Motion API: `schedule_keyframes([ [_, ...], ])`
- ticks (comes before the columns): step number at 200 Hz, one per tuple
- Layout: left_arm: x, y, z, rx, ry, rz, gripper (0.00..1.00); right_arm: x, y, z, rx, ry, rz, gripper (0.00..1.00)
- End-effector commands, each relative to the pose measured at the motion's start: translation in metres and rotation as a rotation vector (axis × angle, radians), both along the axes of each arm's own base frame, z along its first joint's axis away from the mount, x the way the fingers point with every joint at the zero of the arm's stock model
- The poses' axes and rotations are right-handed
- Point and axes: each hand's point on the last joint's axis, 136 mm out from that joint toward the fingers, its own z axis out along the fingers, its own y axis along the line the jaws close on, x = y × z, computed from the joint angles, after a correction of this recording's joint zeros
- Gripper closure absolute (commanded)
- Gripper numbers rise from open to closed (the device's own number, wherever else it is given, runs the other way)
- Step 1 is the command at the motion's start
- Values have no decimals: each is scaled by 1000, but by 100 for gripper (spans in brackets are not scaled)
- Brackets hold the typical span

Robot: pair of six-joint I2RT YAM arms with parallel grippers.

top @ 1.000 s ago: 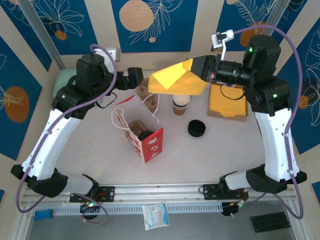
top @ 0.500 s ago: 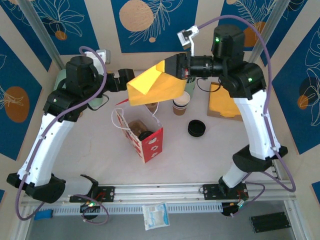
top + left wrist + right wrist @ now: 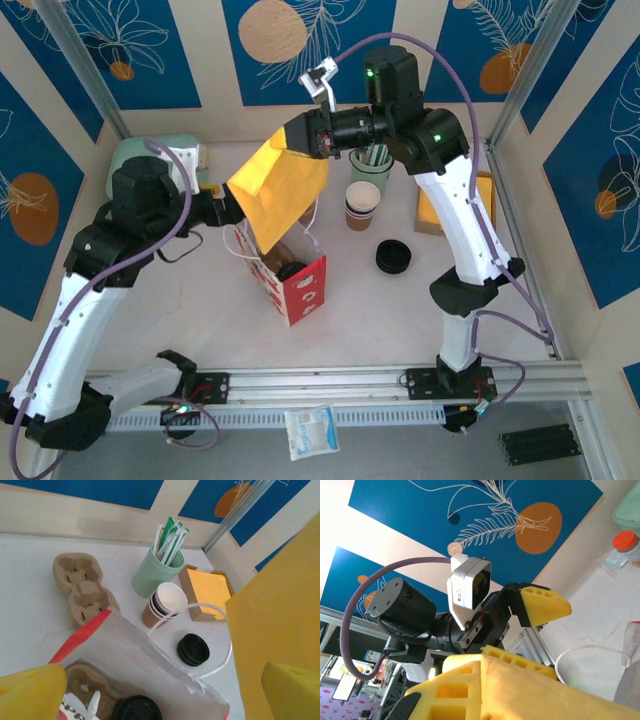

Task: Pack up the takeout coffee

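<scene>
The lidded coffee cup [image 3: 292, 270] stands inside the open red-and-white paper bag [image 3: 303, 291] at the middle of the table [image 3: 200, 310], its black lid showing at the bag's mouth. The right pincer [image 3: 298, 138] is clamped on a large yellow sheet [image 3: 275, 190] that hangs over the bag's far side and hides part of the opening. The left pincer [image 3: 222, 205] sits wide open and holding nothing at the sheet's left edge. Beyond the bag are a cardboard cup carrier [image 3: 82, 587], a green holder of straws [image 3: 157, 572], a stack of lidless cups [image 3: 362, 203], loose black lids [image 3: 393, 257] and a box of yellow sheets [image 3: 205, 590].
</scene>
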Motion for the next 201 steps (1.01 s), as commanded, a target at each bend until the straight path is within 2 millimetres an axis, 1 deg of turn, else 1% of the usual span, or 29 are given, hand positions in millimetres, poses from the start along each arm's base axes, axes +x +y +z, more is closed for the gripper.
schedule_keyframes([
  [1,-8,-4,-4,-50,30,-27,1,-15,5,3,11,15,65,100],
  [35,-15,-3,-9,-65,42,-34,0,-15,20,-9,1,45,108,100],
  [67,-20,2,-9,-55,35,-21,0,-18,31,-10,14,57,150,100],
  [95,-22,3,-11,-51,37,-19,1,-21,39,-15,12,69,173,100],
  [124,-24,5,-12,-45,33,-18,0,-21,44,-17,12,77,182,100],
  [168,-26,7,-10,-39,24,-16,1,-23,49,-10,43,79,207,100],
  [201,-27,6,-15,-40,35,-22,1,-21,49,-18,18,87,200,100],
])
